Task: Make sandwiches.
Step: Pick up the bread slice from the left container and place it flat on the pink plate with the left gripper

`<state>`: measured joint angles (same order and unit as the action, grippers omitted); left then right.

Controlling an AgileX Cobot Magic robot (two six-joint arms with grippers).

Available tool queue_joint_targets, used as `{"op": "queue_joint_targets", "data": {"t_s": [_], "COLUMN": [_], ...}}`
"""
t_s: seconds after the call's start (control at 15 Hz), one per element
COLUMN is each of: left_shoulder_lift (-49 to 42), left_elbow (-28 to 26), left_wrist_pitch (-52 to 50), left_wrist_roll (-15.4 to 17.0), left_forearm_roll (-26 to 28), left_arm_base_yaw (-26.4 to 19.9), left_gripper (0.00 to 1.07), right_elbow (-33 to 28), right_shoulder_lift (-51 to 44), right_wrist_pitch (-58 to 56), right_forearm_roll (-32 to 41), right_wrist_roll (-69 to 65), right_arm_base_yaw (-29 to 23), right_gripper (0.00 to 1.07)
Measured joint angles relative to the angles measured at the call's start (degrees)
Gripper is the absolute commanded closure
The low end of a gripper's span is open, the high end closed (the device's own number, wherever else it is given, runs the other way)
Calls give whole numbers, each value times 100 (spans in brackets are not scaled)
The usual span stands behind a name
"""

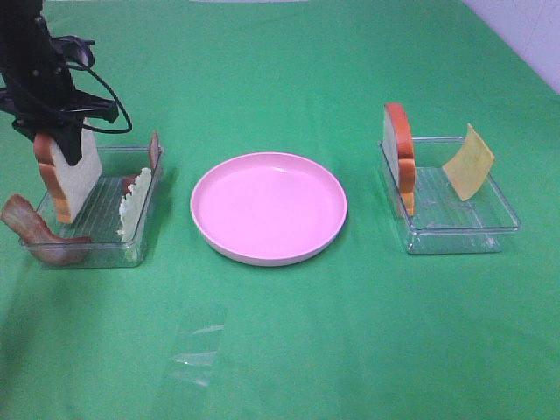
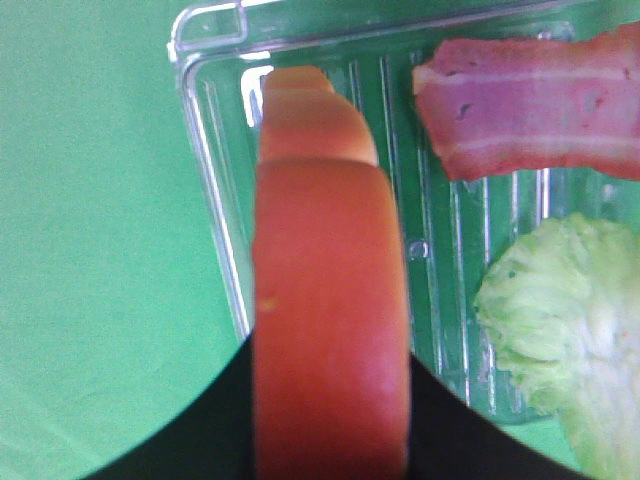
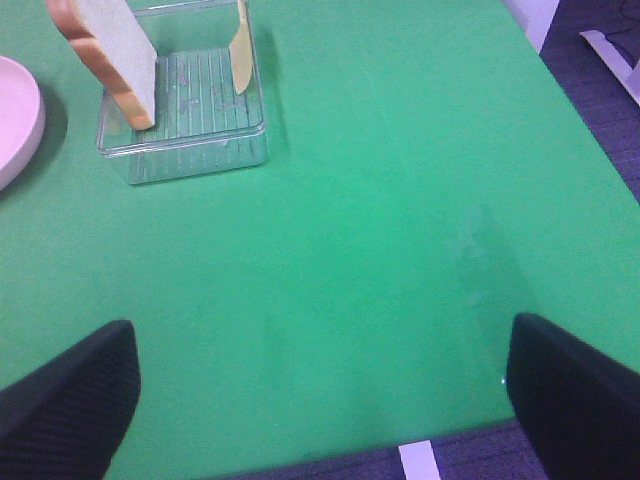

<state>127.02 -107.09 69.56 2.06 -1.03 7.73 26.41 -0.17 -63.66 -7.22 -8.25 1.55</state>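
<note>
My left gripper (image 1: 63,140) is shut on the top of an upright bread slice (image 1: 74,179) that stands in the left clear tray (image 1: 87,254). In the left wrist view the orange-brown crust (image 2: 330,330) fills the gap between the dark fingers (image 2: 200,445). That tray also holds a bacon strip (image 1: 31,226) hanging over its near-left corner, a pale lettuce leaf (image 1: 134,203) and a second bacon strip (image 1: 155,150) at the far side. The right tray (image 1: 455,232) holds another bread slice (image 1: 399,153) and a yellow cheese square (image 1: 468,162). My right gripper (image 3: 325,400) is open over bare cloth, away from its tray (image 3: 185,150).
A round pink plate (image 1: 269,207) sits between the two trays with nothing on it. A clear flat lid (image 1: 197,346) lies on the green cloth near the front. The table's right edge (image 3: 560,110) borders a dark floor.
</note>
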Motion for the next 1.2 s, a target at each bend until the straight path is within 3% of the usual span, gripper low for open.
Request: {"op": "queue_joint_targets", "data": {"t_s": [0.47, 0.67, 0.8, 1.13, 1.2], "left_shoulder_lift": [-1014, -1816, -2183, -2263, -2217], "left_elbow": [0, 0, -6, -17, 17], "left_wrist_pitch": [23, 34, 34, 40, 23], "left_wrist_roll": [86, -63, -332, -1014, -1243], "left_forearm_roll": [264, 1083, 1713, 3466, 3845], "left_arm_base_yaw": [0, 0, 0, 52, 298], "left_gripper": [107, 107, 107, 107, 107], "right_elbow": [0, 0, 0, 0, 0], "right_shoulder_lift": [0, 0, 0, 0, 0], "right_wrist_pitch": [0, 0, 0, 0, 0], "right_forearm_roll": [0, 0, 0, 0, 0], "right_wrist_roll": [0, 0, 0, 0, 0], "right_arm_base_yaw": [0, 0, 0, 0, 0], "right_gripper": [12, 12, 12, 12, 12]}}
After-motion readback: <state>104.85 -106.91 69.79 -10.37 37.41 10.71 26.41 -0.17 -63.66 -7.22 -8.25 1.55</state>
